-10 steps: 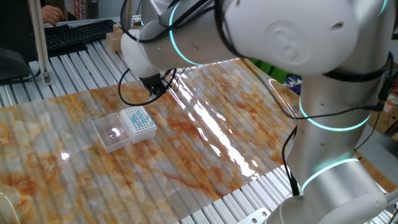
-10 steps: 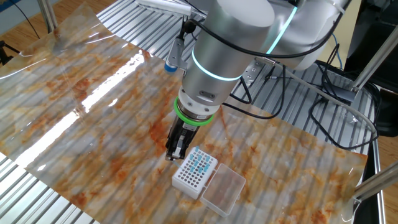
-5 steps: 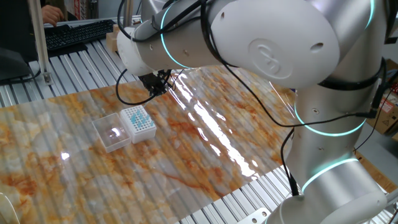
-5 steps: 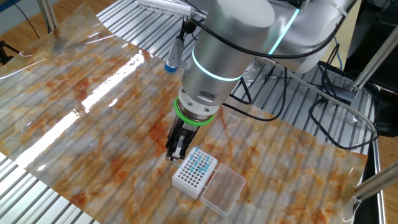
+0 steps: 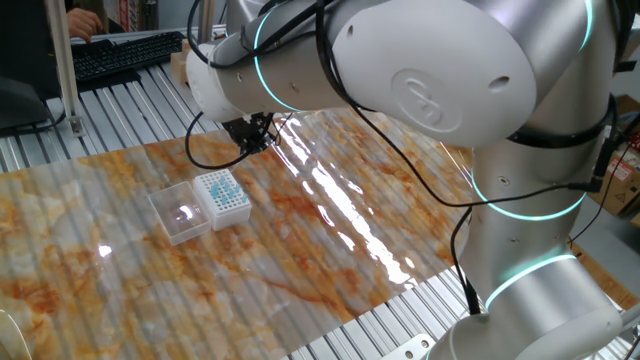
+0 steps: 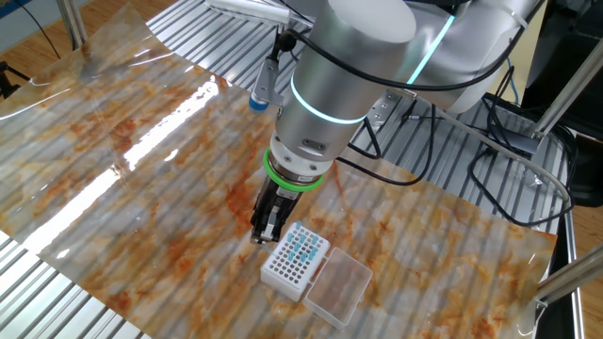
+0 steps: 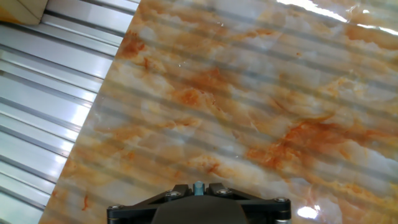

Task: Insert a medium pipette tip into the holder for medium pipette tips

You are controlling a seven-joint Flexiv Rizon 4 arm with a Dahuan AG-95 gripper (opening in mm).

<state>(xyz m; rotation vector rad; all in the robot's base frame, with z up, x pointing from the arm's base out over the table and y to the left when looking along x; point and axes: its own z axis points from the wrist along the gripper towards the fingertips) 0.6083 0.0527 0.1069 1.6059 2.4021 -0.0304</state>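
The gripper [image 6: 266, 226] hangs just beside the holder for medium pipette tips [image 6: 295, 260], its jaws nearly together. The medium pipette tip sits between them. A slightly tilted tip may miss its hole and bend.

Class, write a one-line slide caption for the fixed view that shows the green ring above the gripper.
Gripper poised beside the tip holder, whose clear lid lies open on the marbled mat.
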